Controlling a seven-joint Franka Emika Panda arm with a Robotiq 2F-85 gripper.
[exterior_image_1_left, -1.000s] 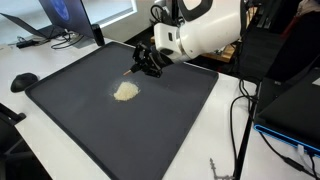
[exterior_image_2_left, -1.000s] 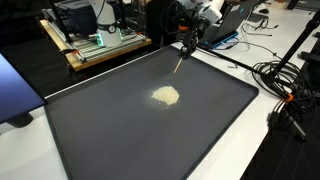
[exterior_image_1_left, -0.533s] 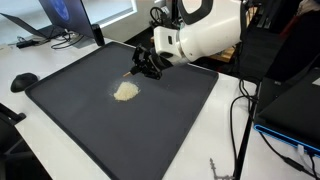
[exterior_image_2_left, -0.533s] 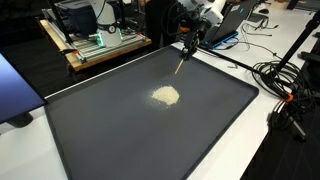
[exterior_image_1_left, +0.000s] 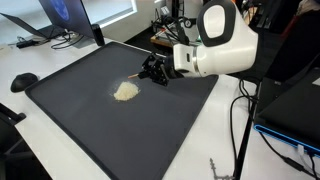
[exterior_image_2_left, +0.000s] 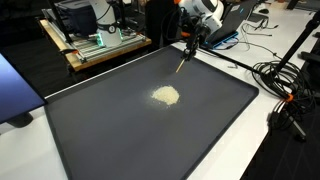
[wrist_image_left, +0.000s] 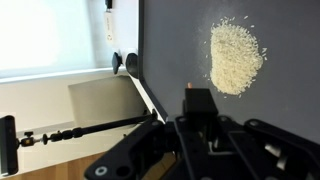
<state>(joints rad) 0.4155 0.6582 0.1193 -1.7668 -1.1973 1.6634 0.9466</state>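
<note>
Dark mat (exterior_image_1_left: 150, 120) on white desk (exterior_image_1_left: 30, 140), with grain pile (exterior_image_1_left: 125, 91) left of centre. Just upper right of it, gripper (exterior_image_1_left: 150, 70), jaws pinched on thin stick (exterior_image_2_left: 181, 64). Risks scattering grains off mat if swung low, fast.

I see my single arm (exterior_image_1_left: 222, 48) reaching in from the far edge, its bulky white wrist links bent so the last section runs nearly level. The black gripper (exterior_image_1_left: 148, 70) hangs low and slants downward and forward. In the wrist view the gripper (wrist_image_left: 197, 98) fills the lower frame, fingers drawn close together, with no visible gap between them.
</note>
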